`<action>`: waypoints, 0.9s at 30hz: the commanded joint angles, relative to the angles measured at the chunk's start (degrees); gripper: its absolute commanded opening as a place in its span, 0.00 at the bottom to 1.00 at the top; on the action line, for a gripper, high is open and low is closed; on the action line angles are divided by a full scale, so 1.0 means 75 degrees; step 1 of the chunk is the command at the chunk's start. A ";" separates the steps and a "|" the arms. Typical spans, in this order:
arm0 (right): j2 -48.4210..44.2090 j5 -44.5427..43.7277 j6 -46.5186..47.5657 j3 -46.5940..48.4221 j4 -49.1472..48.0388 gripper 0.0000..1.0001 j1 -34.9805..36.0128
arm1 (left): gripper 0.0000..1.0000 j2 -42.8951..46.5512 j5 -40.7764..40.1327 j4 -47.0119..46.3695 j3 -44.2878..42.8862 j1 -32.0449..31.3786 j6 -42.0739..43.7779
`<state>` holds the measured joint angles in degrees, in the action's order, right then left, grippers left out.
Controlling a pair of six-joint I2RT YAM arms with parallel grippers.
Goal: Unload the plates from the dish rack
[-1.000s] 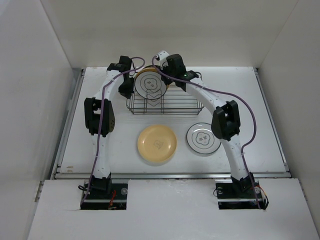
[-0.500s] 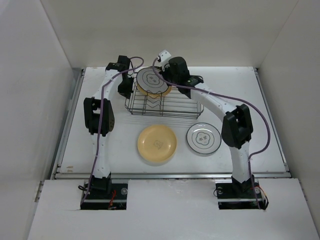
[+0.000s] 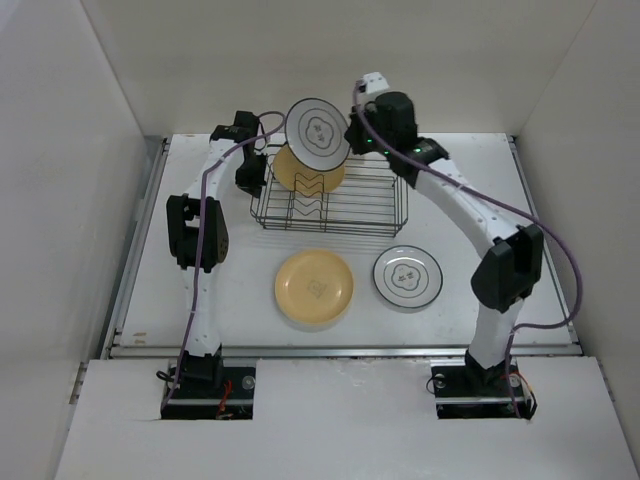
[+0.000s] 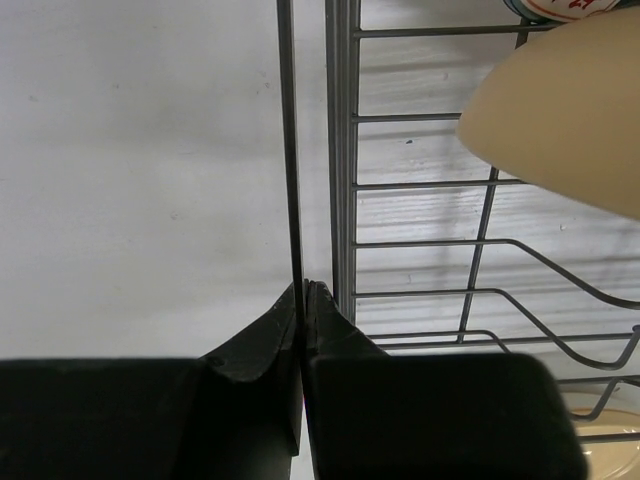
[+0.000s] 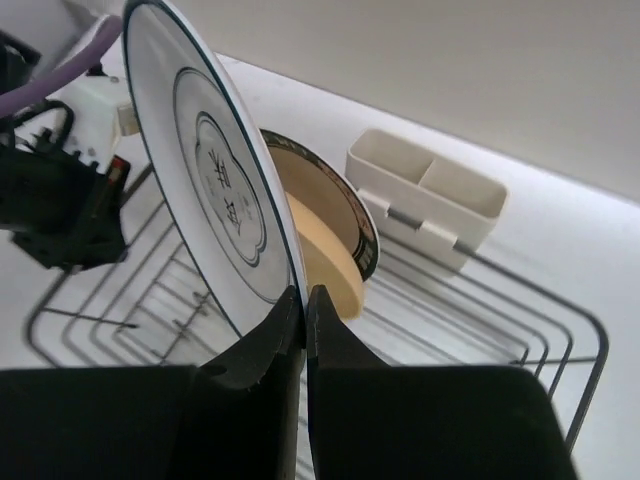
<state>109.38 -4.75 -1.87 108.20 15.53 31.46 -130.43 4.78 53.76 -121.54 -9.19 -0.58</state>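
My right gripper (image 3: 350,136) is shut on the rim of a white plate with a dark rim (image 3: 318,130) and holds it on edge above the dark wire dish rack (image 3: 375,205). In the right wrist view the gripper (image 5: 305,293) pinches that plate (image 5: 215,190) at its lower rim. A cream plate (image 3: 310,170) and a dark-rimmed plate (image 5: 361,222) behind it stand in the rack. My left gripper (image 3: 254,174) is shut on the rack's left edge wire (image 4: 290,150), as its wrist view (image 4: 302,290) shows. A yellow plate (image 3: 314,286) and a white plate (image 3: 407,277) lie flat on the table.
A small white holder (image 5: 425,198) is clipped on the rack's far long side. White walls stand close behind and at both sides of the table (image 3: 520,230). The two flat plates lie between the rack and the table's front edge.
My right gripper has lifted the white dark-rimmed plate up out of the rack and a little to the right. My left gripper has stayed on the rack's left edge.
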 commanded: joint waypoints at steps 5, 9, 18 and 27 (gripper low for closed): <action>-0.3072 0.3034 -0.3476 -0.3283 0.0999 0.00 -0.2306 | 0.00 0.0024 0.0383 0.0743 -0.0037 0.0287 -0.0695; -0.5530 0.2967 -0.4016 -0.5587 0.1666 0.00 -0.2858 | 0.00 0.0093 0.0956 0.0743 0.0033 0.0358 -0.0906; -0.8465 0.1973 -0.5515 -0.9056 0.2944 0.00 -0.3269 | 0.00 0.0175 0.1250 0.0743 0.0033 0.0358 -0.0557; -0.7789 0.1268 -0.5880 -0.9740 0.2875 0.01 -0.3269 | 0.00 0.0176 0.1109 0.0813 0.0033 0.0358 -0.0380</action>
<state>49.91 8.40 -44.01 34.63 39.94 7.46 -130.43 7.81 54.11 -121.54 -8.08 -1.30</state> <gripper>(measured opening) 0.060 0.003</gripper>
